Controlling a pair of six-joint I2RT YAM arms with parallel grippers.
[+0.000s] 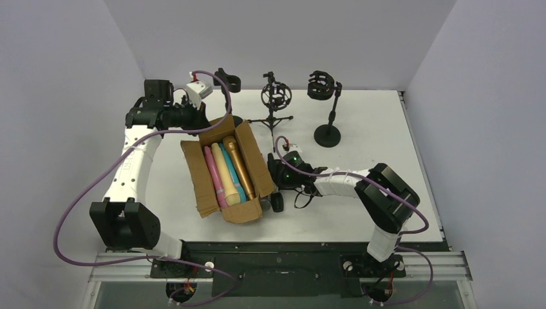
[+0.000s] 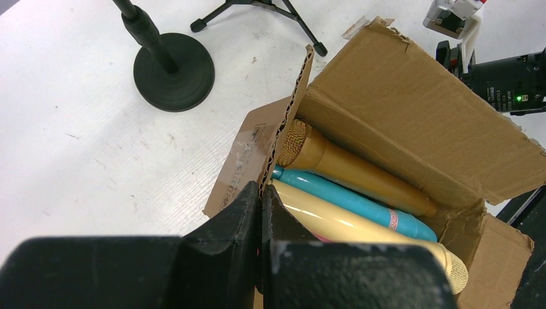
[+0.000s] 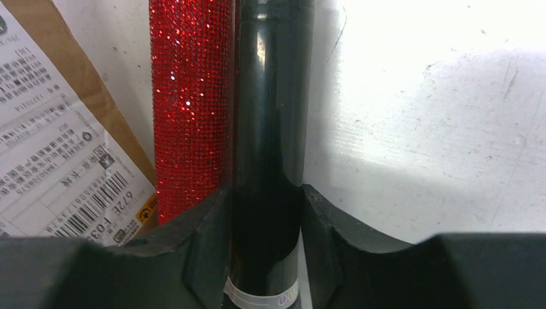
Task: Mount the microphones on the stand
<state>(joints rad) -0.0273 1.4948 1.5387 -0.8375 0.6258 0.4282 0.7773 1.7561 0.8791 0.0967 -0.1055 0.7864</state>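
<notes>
White table (image 1: 373,122): black microphone (image 3: 270,96) is clamped by right gripper (image 3: 267,199); left gripper (image 2: 261,199) is closed, seemingly on box flap (image 2: 284,129); a level lift is advised.

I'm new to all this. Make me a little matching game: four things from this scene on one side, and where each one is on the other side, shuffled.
1. gold microphone
2. black microphone
3. red glittery microphone
4. round-base stand

A. lying beside the black one, outside the box
B. inside the cardboard box
C. standing upright beyond the box
D. gripped between the right fingers

Pairs: 1-B, 2-D, 3-A, 4-C
</notes>
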